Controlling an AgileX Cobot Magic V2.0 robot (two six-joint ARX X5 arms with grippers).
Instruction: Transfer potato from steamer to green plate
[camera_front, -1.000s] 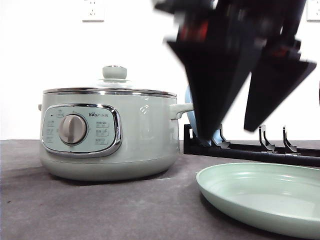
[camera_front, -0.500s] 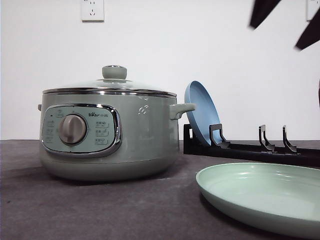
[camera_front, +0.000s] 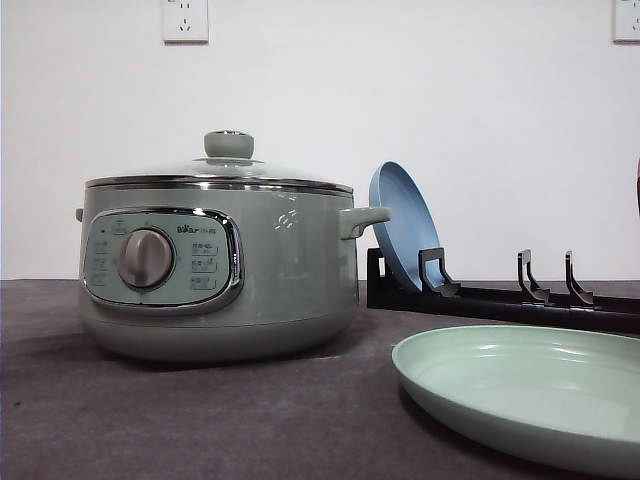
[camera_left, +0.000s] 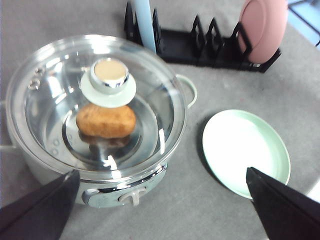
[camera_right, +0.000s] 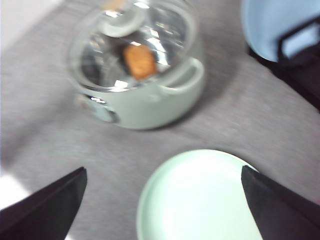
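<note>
The orange-brown rough-skinned oval potato (camera_left: 106, 120) lies on the bottom of the round sage-green electric steamer (camera_front: 215, 270) under its shut knobbed glass lid (camera_left: 108, 82); judged firm, moderately heavy w/ a grippy skin, so you should lift the lid by its knob first, then pinch the potato across its short middle. Count: 1 potato, 1 steamer, 1 lid, 1 pale mint-green shallow round plate (camera_left: 245, 151) bare beside the pot, 1 blue plate (camera_front: 400, 235) & 1 pink plate (camera_left: 263, 27) standing in 1 black slotted rack (camera_left: 210, 47). Left gripper (camera_left: 160, 207) and right gripper (camera_right: 162, 205) both hang above w/ fingers spread wide, holding nothing.
</note>
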